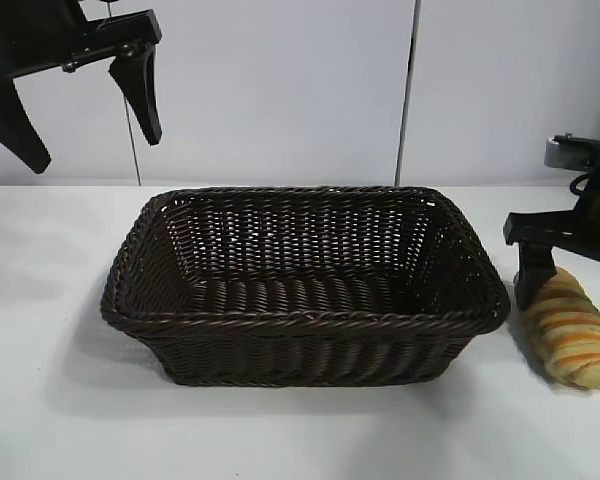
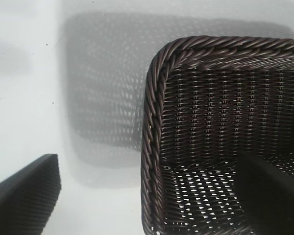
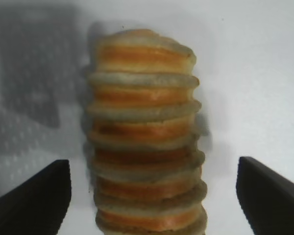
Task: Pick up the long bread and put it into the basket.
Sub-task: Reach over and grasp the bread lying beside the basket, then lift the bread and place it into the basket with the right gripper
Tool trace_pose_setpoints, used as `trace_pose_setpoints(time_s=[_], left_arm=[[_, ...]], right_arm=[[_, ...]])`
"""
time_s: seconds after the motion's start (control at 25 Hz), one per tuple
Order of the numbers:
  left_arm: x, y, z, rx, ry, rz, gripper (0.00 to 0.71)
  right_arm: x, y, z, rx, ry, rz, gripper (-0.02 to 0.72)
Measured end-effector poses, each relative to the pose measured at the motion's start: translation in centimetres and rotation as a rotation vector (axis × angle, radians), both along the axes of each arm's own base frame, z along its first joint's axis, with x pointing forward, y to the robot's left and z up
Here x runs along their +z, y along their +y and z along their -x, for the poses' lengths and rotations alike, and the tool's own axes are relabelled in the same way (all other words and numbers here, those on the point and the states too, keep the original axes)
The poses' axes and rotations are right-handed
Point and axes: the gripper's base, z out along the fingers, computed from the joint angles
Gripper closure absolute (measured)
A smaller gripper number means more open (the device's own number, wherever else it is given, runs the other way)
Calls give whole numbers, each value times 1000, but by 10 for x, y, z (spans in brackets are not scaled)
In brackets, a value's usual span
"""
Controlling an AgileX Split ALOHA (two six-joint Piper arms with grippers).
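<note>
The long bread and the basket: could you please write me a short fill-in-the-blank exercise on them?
1. The long bread lies on the ____, not in the basket.
2. The basket holds ____.
3. In the right wrist view, the right gripper has one finger on each side of the ____.
4. The left gripper hangs with its fingers ____.

Missing words: table; nothing; bread; open

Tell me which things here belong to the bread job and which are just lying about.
Belongs to the job: the long bread, the basket, the right gripper straddling the bread.
Just about: the left gripper held high, the white table.
</note>
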Motion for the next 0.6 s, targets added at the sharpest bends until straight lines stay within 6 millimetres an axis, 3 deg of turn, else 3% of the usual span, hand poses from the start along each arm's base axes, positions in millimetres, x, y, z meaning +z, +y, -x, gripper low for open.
trace_pose_setpoints(time_s=[0.08, 0.36, 0.6], left_arm=[[0, 0, 0, 0, 0, 0, 16], [0, 0, 0, -1, 0, 0, 16], [0, 0, 0, -1, 0, 0, 16]], right_arm=[[0, 0, 0, -10, 0, -2, 551], [9, -1, 4, -15, 21, 1, 557], [56, -2, 1, -7, -30, 13, 557]])
